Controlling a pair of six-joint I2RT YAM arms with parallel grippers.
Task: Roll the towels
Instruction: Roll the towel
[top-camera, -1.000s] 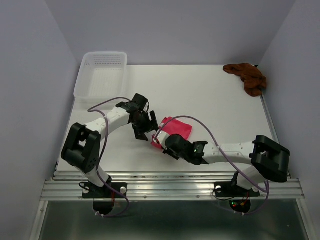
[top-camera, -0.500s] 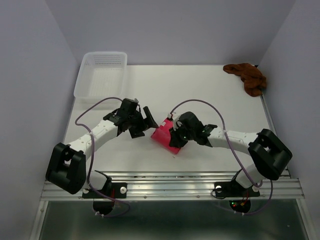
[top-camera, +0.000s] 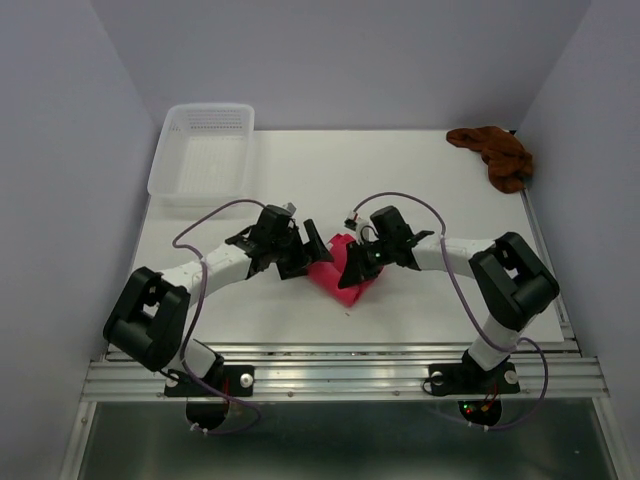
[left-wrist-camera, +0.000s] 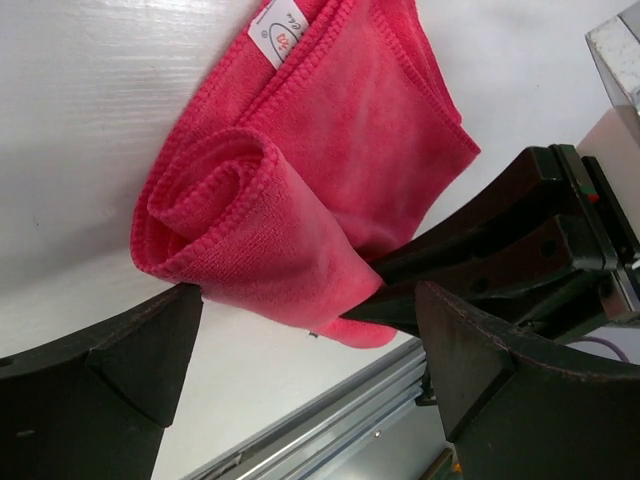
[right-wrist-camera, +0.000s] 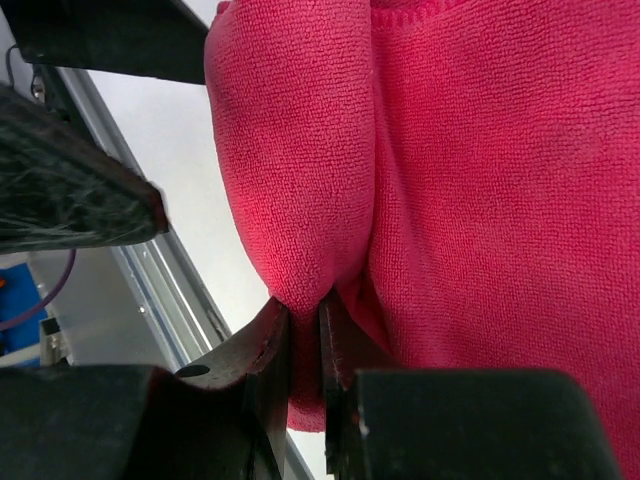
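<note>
The right end effector (right-wrist-camera: 300, 330) has its fingers drawn together, pinching the rolled edge of the pink towel (right-wrist-camera: 480, 150) between them. The left end effector (left-wrist-camera: 308, 300) has its fingers spread wide apart, straddling the other end of the roll without visibly closing on it. From above, the two meet over the pink towel (top-camera: 340, 280), the left end effector (top-camera: 305, 255) at its 9 o'clock and the right end effector (top-camera: 355, 268) at its 3 o'clock. The towel lies on the table (top-camera: 420, 190) near the middle, a little toward 6 o'clock.

The roll looks about half made: a loose coil at one side, a flat folded flap beyond it. To finish it well, I judge the pinch should hold while the coil is turned over the flap, with the left fingers bracing the free end so that the coil does not cone or slacken. The loose corner with the label could spring open.

The brown towel (top-camera: 497, 155) lies crumpled at the 1 o'clock corner, well apart. A white basket (top-camera: 160, 170) stands at 11 o'clock.

The arms cover much of the towel from above, so how many turns the coil has cannot be told. The right wrist view cuts off the flap's far edge. Whether the left fingers touch the cloth is unclear.
</note>
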